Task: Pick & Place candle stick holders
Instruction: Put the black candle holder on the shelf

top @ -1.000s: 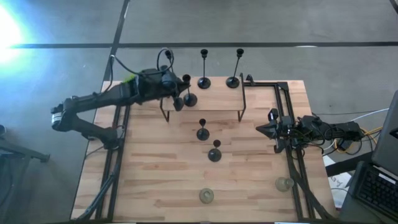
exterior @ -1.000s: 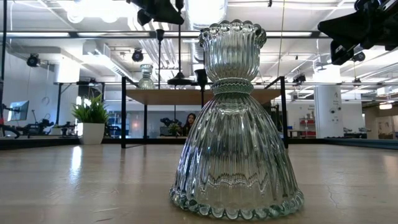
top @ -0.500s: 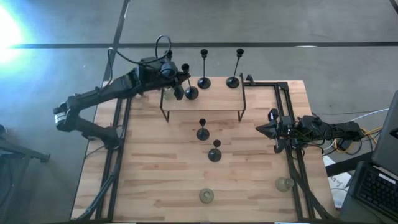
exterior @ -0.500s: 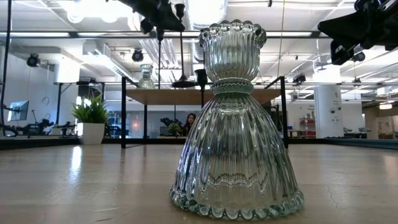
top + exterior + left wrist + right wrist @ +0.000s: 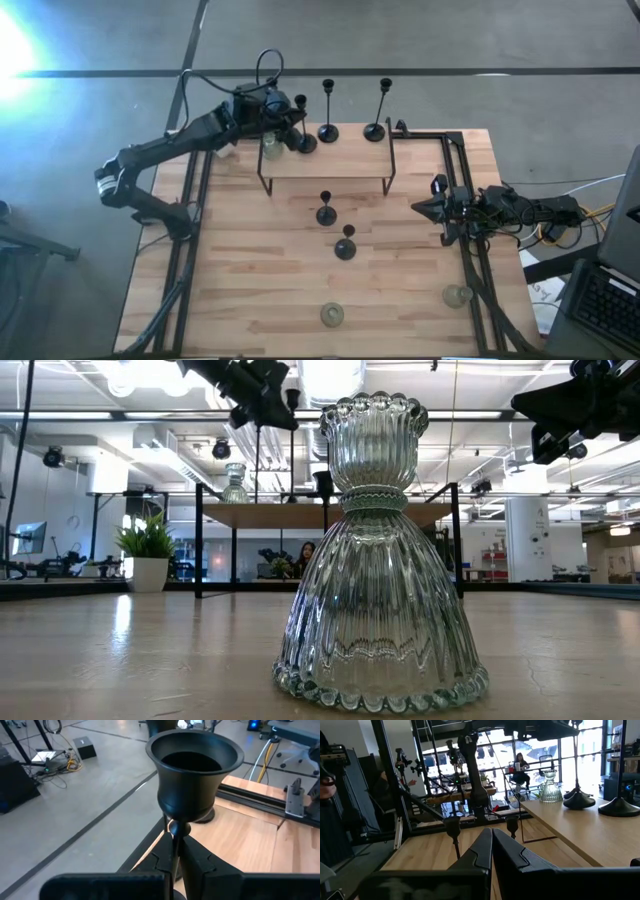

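My left gripper (image 5: 287, 124) is over the far left corner of the raised wooden shelf (image 5: 350, 160), shut on a black candle stick holder (image 5: 303, 140) whose cup top (image 5: 195, 770) fills the left wrist view. A glass holder (image 5: 270, 148) and two tall black holders (image 5: 327, 130) (image 5: 374, 130) stand on their bases on the shelf. Two shorter black holders (image 5: 326, 213) (image 5: 345, 247) stand on the table. Two glass holders (image 5: 332, 315) (image 5: 457, 296) stand near the front edge. My right gripper (image 5: 430, 208) waits shut at the table's right side. My left gripper pinches the black holder's thin stem (image 5: 175, 842) just below the cup top, between its two fingers (image 5: 200, 865). The fingers come nearly level from the table's left and lie across the stem. The holder stays upright, its base (image 5: 306, 144) over the shelf; whether the base touches the shelf I cannot tell.
The shelf stands on thin black legs (image 5: 265, 185) across the table's far half. A black rail frame (image 5: 455, 150) runs along the right side. The large ribbed glass holder (image 5: 380, 560) blocks much of the low view. A potted plant (image 5: 148, 555) stands beyond the table.
My left gripper has carried the black holder toward the table's far edge, from the shelf's left front edge to its far left corner. The holder has stayed upright in the shut fingers.
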{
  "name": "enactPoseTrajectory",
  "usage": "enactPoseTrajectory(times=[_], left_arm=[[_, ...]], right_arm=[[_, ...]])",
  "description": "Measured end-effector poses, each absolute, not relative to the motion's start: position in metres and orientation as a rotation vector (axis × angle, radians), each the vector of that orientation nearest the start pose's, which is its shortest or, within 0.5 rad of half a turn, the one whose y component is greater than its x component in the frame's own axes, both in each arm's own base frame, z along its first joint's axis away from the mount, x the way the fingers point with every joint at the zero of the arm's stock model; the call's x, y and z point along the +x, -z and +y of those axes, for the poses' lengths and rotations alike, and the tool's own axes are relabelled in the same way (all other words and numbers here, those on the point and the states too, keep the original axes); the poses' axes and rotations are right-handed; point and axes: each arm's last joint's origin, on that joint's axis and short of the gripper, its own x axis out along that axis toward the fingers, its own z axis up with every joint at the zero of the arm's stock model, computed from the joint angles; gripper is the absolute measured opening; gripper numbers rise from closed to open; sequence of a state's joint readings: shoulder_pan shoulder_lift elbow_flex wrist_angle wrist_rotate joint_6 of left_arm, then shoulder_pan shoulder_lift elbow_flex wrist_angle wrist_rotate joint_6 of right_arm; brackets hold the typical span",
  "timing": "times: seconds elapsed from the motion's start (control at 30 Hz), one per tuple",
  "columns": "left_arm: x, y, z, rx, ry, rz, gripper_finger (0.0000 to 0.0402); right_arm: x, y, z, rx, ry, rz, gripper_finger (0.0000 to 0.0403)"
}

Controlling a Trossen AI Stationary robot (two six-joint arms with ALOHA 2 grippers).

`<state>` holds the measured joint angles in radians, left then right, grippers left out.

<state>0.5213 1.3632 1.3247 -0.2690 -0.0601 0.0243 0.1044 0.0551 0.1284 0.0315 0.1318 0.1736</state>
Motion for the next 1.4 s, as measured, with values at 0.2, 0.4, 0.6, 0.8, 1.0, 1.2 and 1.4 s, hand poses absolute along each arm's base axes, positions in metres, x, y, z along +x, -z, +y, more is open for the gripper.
enactPoseTrajectory(times=[0.2,0.4,0.6,0.8,1.0,1.2,1.4], left_arm=[[0.262,-0.382,0.149,-0.079,-0.566,0.336,0.0016],[0.255,-0.392,0.134,-0.075,-0.533,0.312,0.0016],[0.253,-0.398,0.124,-0.088,-0.541,0.286,0.0016],[0.257,-0.397,0.115,-0.092,-0.646,0.29,0.0016],[0.26,-0.399,0.107,-0.105,-0.705,0.258,0.0016],[0.26,-0.4,0.106,-0.163,-0.772,0.214,0.0016],[0.261,-0.4,0.103,-0.172,-0.797,0.2,0.0016]], right_arm=[[0.092,-0.206,0.006,0.186,0.018,-0.106,0.0008],[0.092,-0.206,0.006,0.186,0.018,-0.106,0.0008],[0.092,-0.206,0.006,0.186,0.018,-0.106,0.0008],[0.092,-0.206,0.006,0.186,0.018,-0.105,0.0008],[0.092,-0.206,0.006,0.185,0.018,-0.105,0.0008],[0.092,-0.206,0.006,0.185,0.018,-0.105,0.0008],[0.092,-0.206,0.006,0.185,0.018,-0.105,0.0008]])
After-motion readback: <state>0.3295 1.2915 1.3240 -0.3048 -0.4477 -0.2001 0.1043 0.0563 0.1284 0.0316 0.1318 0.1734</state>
